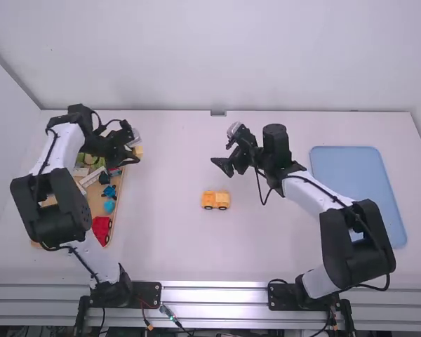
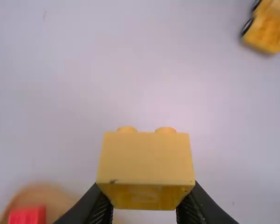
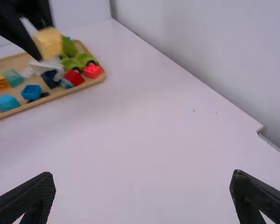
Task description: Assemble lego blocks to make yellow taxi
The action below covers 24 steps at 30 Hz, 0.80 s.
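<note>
Here, studded yellow plastic block (image 2: 145,158), boxy wheeled piece (image 1: 215,199)

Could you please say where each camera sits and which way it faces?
High view: above and behind both arms, looking forward and down; both show.
Left wrist view: on the left arm, looking down at the table; jaws shut on a yellow block.
Right wrist view: on the right arm, looking across to the wooden tray; its open jaws and part of the left arm show.
High and left wrist views share the yellow car.
</note>
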{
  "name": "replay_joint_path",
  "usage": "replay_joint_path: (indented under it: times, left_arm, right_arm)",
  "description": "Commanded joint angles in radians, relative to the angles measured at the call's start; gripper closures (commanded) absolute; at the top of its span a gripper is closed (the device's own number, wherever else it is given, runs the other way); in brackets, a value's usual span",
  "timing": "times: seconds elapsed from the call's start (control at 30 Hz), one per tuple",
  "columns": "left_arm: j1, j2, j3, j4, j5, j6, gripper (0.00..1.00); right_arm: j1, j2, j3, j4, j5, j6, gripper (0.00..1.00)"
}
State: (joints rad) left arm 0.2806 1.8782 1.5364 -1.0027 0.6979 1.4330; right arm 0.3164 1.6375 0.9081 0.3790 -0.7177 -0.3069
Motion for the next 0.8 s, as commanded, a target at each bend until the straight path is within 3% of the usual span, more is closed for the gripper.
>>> replay_joint_path:
  times: [0.0, 0.17, 0.4, 0.77]
  left_arm:
    - [-0.071, -0.04, 0.009, 0.006, 0.154, 0.059, 0.82]
    - [-0.201, -0.04, 0.009, 0.079, 0.263, -0.056, 0.85]
    - [-0.363, -0.04, 0.007, 0.095, 0.368, -0.076, 0.96]
    - [-0.451, -0.04, -0.021, 0.092, 0.496, -0.019, 0.98]
  right_arm:
    - [-0.019, -0.009, 0.029, 0.022, -0.162, -0.016, 0.01]
    - [-0.029, -0.008, 0.029, 0.036, -0.311, -0.095, 0.05]
    - [-0.022, -0.008, 0.028, 0.029, -0.383, -0.131, 0.09]
    - [-0.05, -0.008, 0.028, 0.037, -0.513, -0.125, 0.19]
